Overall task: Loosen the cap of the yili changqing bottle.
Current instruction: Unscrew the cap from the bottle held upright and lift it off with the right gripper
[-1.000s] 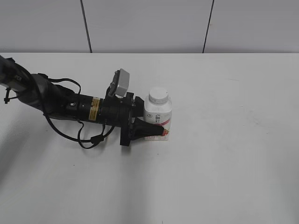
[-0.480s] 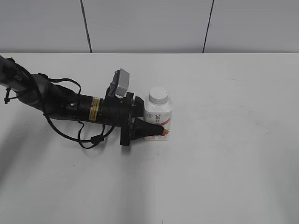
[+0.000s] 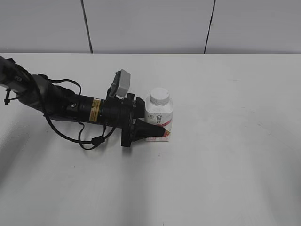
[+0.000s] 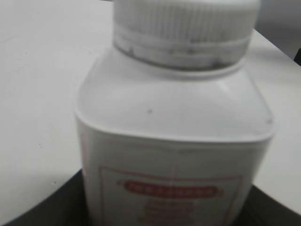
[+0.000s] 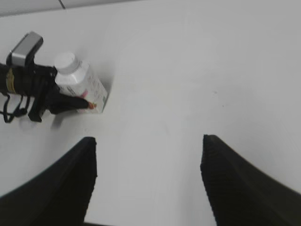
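The yili changqing bottle (image 3: 160,117) stands upright on the white table, a squat white bottle with a pink-red label. Its ribbed white cap (image 3: 159,96) sits on the neck. My left gripper (image 3: 157,126) reaches in from the left and is shut on the bottle's lower body; one black finger (image 3: 151,132) crosses the front, the other is hidden behind. In the left wrist view the bottle (image 4: 174,150) fills the frame, cap (image 4: 184,19) at the top. My right gripper (image 5: 148,150) hangs open high above the table, empty, with the bottle (image 5: 83,84) far off at upper left.
The left arm (image 3: 70,106) with its looped cables lies low across the left of the table (image 3: 225,155). A grey panelled wall (image 3: 150,23) stands behind the table's far edge.
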Action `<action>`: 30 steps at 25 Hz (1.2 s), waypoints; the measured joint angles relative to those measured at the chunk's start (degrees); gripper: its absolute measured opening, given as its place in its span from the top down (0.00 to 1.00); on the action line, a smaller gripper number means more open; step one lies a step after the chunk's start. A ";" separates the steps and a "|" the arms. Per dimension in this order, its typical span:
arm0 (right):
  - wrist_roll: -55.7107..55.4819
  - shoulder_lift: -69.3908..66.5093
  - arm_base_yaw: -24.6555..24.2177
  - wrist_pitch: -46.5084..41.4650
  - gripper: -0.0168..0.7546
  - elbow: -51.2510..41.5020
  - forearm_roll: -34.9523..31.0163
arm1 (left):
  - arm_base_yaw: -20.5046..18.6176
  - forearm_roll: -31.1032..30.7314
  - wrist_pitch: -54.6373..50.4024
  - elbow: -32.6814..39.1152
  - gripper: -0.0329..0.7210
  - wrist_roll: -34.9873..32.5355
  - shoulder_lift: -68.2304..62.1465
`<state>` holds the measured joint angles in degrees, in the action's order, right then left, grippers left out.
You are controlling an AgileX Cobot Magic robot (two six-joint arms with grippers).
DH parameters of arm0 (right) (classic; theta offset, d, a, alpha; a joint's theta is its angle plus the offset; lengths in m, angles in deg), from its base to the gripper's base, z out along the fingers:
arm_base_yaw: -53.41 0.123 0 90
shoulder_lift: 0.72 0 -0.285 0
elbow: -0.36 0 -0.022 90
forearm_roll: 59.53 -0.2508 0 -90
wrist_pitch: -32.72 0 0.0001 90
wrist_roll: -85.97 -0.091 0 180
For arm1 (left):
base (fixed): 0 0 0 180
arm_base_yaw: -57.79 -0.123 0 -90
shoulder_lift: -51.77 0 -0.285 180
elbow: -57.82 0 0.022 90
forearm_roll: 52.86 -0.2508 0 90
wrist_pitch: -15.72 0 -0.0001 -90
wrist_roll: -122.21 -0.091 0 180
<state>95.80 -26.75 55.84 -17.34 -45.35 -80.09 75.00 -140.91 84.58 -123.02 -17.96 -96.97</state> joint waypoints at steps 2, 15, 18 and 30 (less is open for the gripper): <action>0.16 -2.38 0.00 3.27 0.27 0.28 -1.43 | 0.00 0.00 0.00 0.00 0.41 0.00 0.00; 2.00 -31.47 0.00 -5.68 0.39 19.48 -1.58 | 0.00 0.26 0.00 0.00 0.41 1.50 0.00; 1.94 -38.12 0.00 -8.58 0.40 24.29 -1.57 | 0.00 0.26 0.06 0.00 0.41 1.73 0.00; -11.51 -59.96 12.32 -8.03 0.40 34.09 5.14 | 0.00 0.45 0.11 0.00 0.41 1.73 0.00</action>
<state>84.29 -86.70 68.16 -25.37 -11.26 -74.95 75.00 -140.46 84.69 -123.02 -16.23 -96.97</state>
